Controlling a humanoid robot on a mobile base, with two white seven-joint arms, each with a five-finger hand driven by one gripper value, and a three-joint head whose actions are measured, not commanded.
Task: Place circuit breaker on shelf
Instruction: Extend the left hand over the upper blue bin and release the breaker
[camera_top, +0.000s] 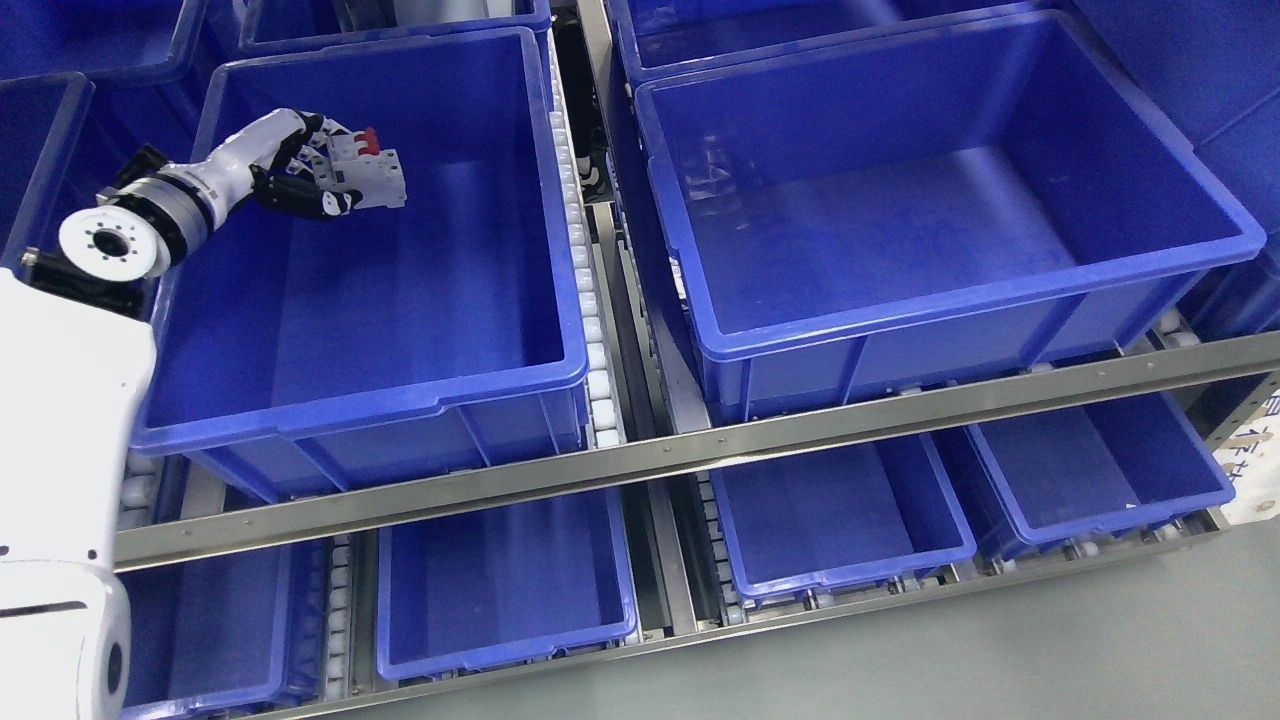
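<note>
Two tiers of a metal shelf (640, 455) fill the view, seen from above, with a grey floor (1100, 640) at the lower right. Steel rails run across the front of each tier, and white rollers (590, 330) line the tracks between the bins. On the upper tier sit two large blue bins side by side: the left bin (400, 390) and the right bin (900, 320), both bare inside. More blue bins stand behind them and in a row on the lower tier (840, 520). The robot's white left arm enters from the lower left. Its left hand (300, 165) hangs over the left bin's far left corner, fingers clamped around a white circuit breaker (368, 172) with red switches, held above the bin's floor.
</note>
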